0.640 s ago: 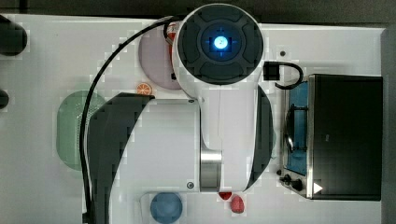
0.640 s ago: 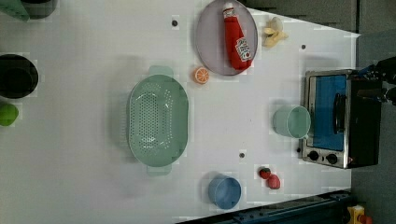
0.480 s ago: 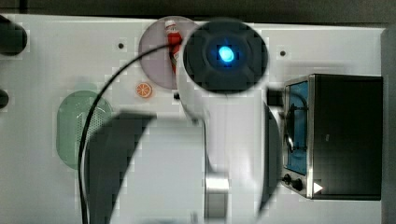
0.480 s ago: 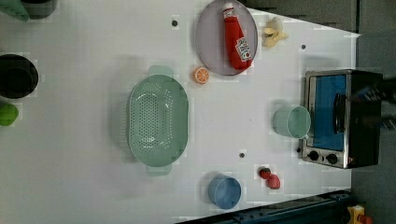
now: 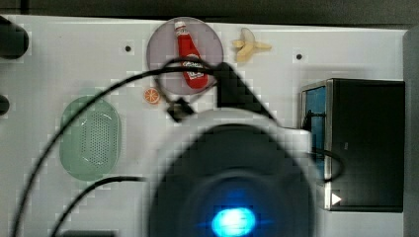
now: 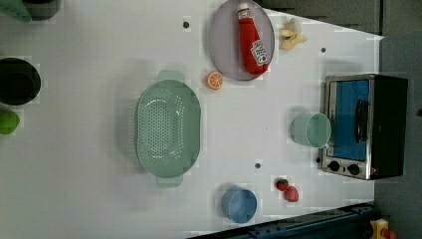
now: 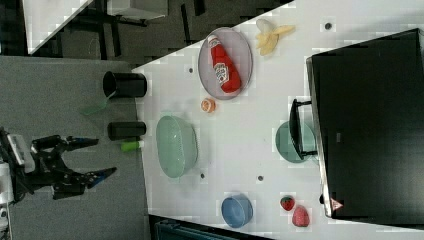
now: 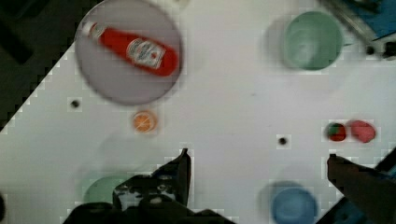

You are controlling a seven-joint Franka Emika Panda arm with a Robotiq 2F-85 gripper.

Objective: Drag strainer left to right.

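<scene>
One strainer (image 6: pixel 168 128), claw (image 7: pixel 102 157) well apart.

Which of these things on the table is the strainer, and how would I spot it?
Start at the toaster oven on the left view's right, then cross the white table leftwards past the mug. The strainer is the big pale-green oval, dotted with holes.

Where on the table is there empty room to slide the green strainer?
Left view: a wide bare patch lies between the strainer and the mug. It narrows toward the orange slice and plate above, and toward the blue bowl and strawberries below.
</scene>
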